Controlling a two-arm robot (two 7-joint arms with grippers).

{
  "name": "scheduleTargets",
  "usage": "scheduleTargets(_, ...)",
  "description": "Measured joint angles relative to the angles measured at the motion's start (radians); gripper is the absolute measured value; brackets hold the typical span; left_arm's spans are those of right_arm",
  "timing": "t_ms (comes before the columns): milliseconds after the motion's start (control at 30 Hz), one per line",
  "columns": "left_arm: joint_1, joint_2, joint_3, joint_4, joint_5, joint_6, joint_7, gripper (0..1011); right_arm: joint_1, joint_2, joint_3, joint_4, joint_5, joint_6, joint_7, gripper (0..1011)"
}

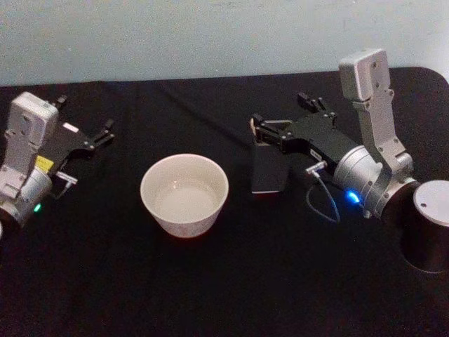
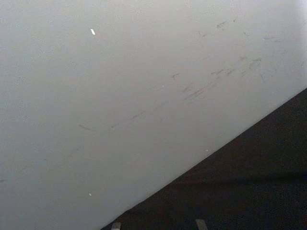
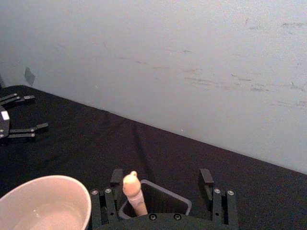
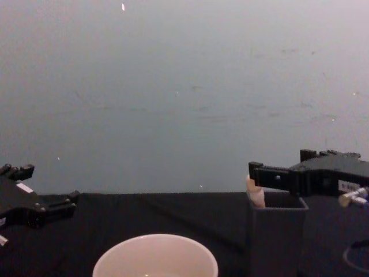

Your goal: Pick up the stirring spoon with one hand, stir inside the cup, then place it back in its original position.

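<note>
Step in hand, release: I hold the right end effector (image 3: 162, 191) spread around the stirring spoon (image 3: 134, 190) standing in its holder (image 4: 276, 239), right of the cup (image 1: 184, 194); next, move away from the handle; left end effector (image 1: 97, 138) idle far left.

We are seeing two arms of pale grey metal, each ending in a flat black gripper with slim black fingers. The right gripper (image 1: 270, 130) is showing small round screws along its frame, a thin looping cable and a glowing blue light at the wrist. The left gripper (image 1: 98, 137) is carrying a white label, a yellow sticker and a green light.
</note>
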Motion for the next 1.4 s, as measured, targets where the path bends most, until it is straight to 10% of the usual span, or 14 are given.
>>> scheduleTargets(600, 0.000, 0.000, 0.000, 0.000, 0.000, 0.000, 0.000, 1001, 0.016, -0.047, 0.082, -0.017, 0.030, -0.058, 0.026, 1002)
scheduleTargets(900, 0.000, 0.000, 0.000, 0.000, 0.000, 0.000, 0.000, 1001, 0.072, -0.073, 0.141, 0.164, -0.051, -0.184, -0.037, 1002)
scheduleTargets(1400, 0.000, 0.000, 0.000, 0.000, 0.000, 0.000, 0.000, 1001, 0.064, -0.072, 0.152, 0.286, -0.116, -0.188, -0.008, 1002)
